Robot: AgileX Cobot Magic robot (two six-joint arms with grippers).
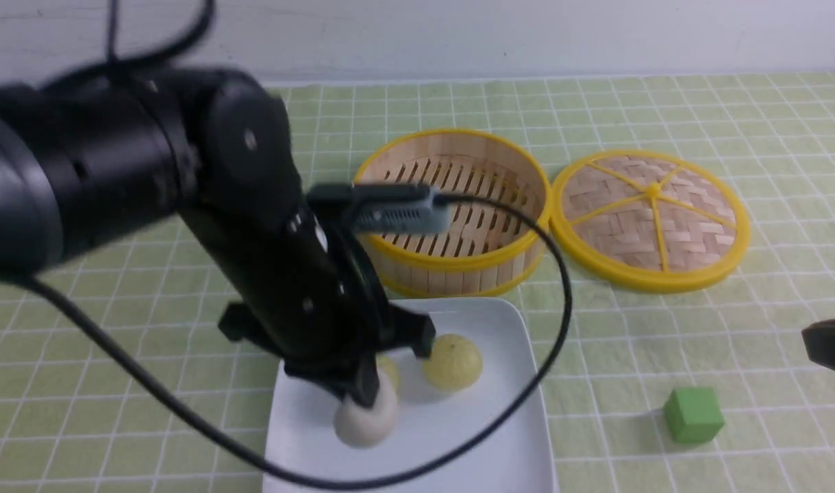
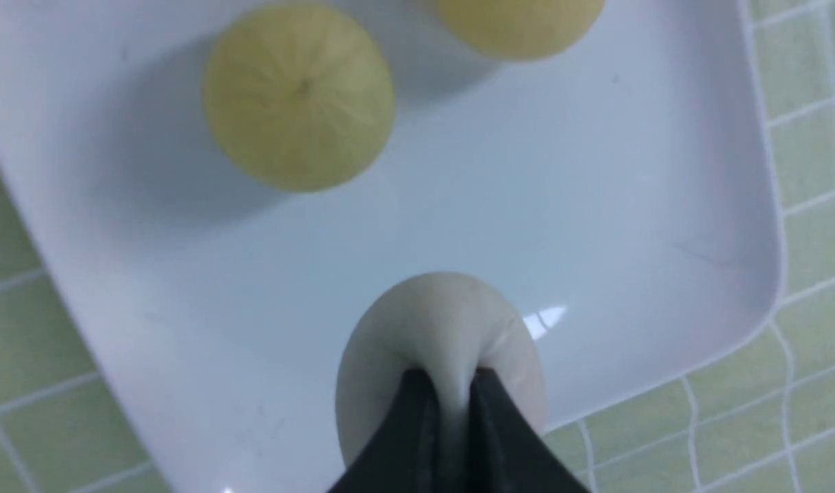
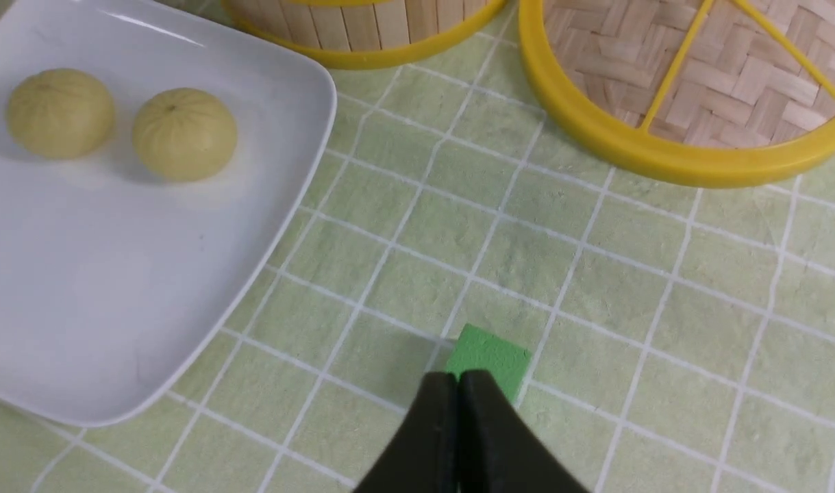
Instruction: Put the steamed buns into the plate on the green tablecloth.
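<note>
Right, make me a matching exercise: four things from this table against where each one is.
1 greyish-white bun
2 pale yellow buns
3 green cube
4 woven lid

A flat beside the steamer basket
B pinched in the left claw
C loose on the plate
D on the tablecloth near the right claw

Pairs: 1-B, 2-C, 3-D, 4-A

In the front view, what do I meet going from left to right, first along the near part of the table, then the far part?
Near: greyish-white bun → yellow bun → green cube. Far: steamer basket → woven lid. The second yellow bun, mostly hidden by the left arm, is left out.
</note>
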